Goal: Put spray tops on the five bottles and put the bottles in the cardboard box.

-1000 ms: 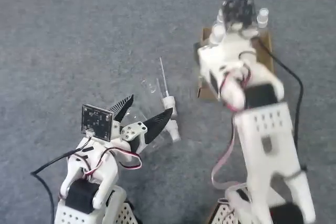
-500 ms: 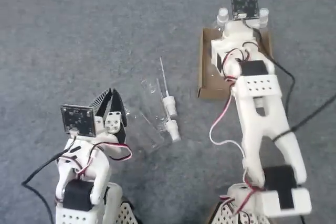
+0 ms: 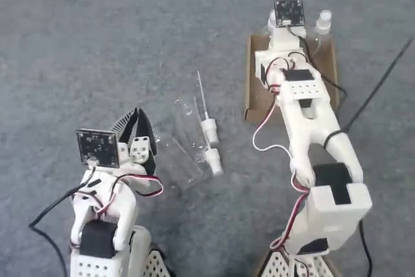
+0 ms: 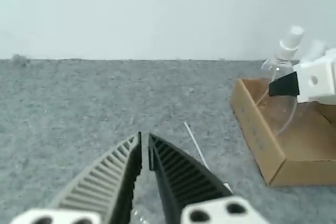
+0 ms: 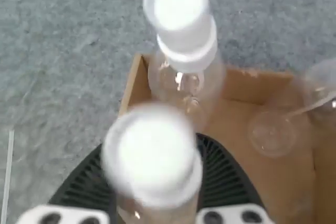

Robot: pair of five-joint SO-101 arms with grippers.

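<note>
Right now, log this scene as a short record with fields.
left gripper: jaws shut, beside the uncapped bottles
right gripper: jaws closed on a capped bottle over the cardboard box
in box: two more capped bottles
spray tops: two, loose on the carpet between the arms
uncapped bottles: two, lying next to the spray tops

bright, even, diffuse light; soft faint shadows on grey carpet (image 3: pixel 97 50); small glints on clear bottle (image 5: pixel 185 80).

Clear glossy plastic bottles (image 5: pixel 181 80); matt cardboard box (image 3: pixel 249 76); rough carpet (image 3: pixel 97 63).
</note>
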